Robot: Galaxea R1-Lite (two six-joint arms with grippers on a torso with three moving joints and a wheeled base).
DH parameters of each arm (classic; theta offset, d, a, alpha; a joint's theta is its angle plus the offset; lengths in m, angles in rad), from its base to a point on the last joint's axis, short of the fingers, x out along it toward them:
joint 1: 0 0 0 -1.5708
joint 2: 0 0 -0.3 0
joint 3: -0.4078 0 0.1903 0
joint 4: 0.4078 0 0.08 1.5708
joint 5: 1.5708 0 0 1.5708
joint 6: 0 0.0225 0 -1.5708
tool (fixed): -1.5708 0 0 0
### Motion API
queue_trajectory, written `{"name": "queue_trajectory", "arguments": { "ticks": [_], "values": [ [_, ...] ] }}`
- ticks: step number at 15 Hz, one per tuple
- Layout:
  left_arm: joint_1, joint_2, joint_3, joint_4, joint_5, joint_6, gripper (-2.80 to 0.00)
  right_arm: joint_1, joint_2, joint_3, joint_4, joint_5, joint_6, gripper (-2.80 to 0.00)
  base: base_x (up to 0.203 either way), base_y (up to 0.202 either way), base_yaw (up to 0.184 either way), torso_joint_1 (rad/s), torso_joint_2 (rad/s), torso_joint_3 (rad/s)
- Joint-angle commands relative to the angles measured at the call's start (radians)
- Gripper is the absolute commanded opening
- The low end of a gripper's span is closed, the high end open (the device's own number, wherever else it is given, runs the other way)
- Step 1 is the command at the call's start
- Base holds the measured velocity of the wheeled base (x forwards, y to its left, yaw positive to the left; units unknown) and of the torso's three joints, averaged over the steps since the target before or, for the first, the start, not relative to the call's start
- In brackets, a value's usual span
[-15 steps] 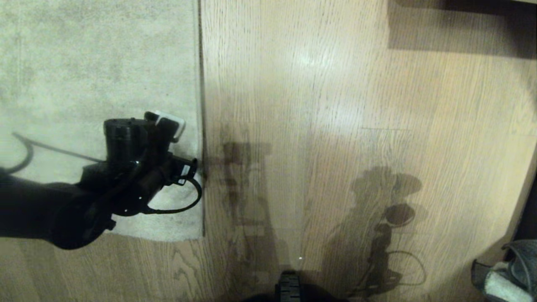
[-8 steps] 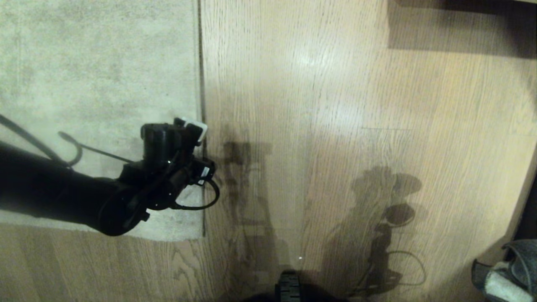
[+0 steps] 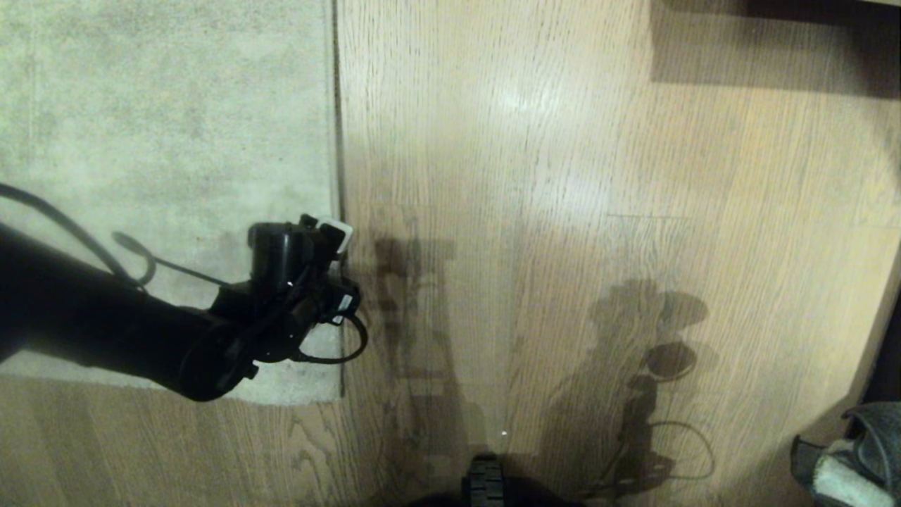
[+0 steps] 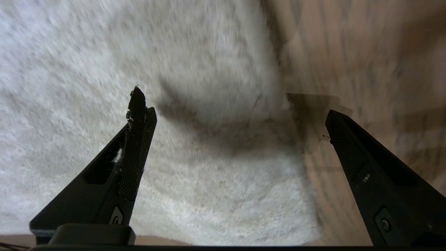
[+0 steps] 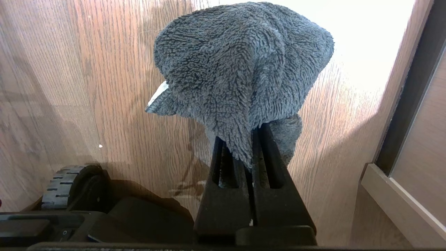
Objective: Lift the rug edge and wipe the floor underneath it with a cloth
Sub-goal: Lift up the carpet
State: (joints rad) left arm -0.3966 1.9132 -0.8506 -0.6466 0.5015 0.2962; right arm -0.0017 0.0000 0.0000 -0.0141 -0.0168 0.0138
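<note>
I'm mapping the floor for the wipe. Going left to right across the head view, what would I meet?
Rug → left gripper at the rug edge → bare floor → cloth at the far right.

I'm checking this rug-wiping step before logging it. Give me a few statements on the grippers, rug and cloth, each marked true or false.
1. The left gripper is open, straddling the rug edge. True.
2. The right gripper is empty. False: it is shut on the cloth.
3. The rug edge is lifted off the floor. False: it lies flat.
4. The cloth is dark grey and fluffy. True.
5. The cloth lies on the rug. False: it is held over bare floor.
</note>
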Motion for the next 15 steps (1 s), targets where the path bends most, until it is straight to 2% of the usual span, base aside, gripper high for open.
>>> {"name": "queue_trajectory", "arguments": {
  "ticks": [1,6,15],
  "values": [
    [0.013,0.003,0.022,-0.006,0.002,0.008,0.00,0.000,0.002,0.000,-0.001,0.000,0.000,-2.80,0.000,0.000,0.000,0.000,0.00,0.000],
    [0.035,0.018,0.048,-0.015,-0.001,0.011,0.00,0.000,0.001,0.000,-0.001,0.000,0.000,-2.80,0.000,0.000,0.000,0.000,0.00,0.000],
    [0.073,0.045,0.047,-0.050,-0.003,0.109,0.00,0.000,0.002,0.000,0.000,0.000,0.000,-2.80,0.000,0.000,0.000,0.000,0.00,0.000]
  ]
}}
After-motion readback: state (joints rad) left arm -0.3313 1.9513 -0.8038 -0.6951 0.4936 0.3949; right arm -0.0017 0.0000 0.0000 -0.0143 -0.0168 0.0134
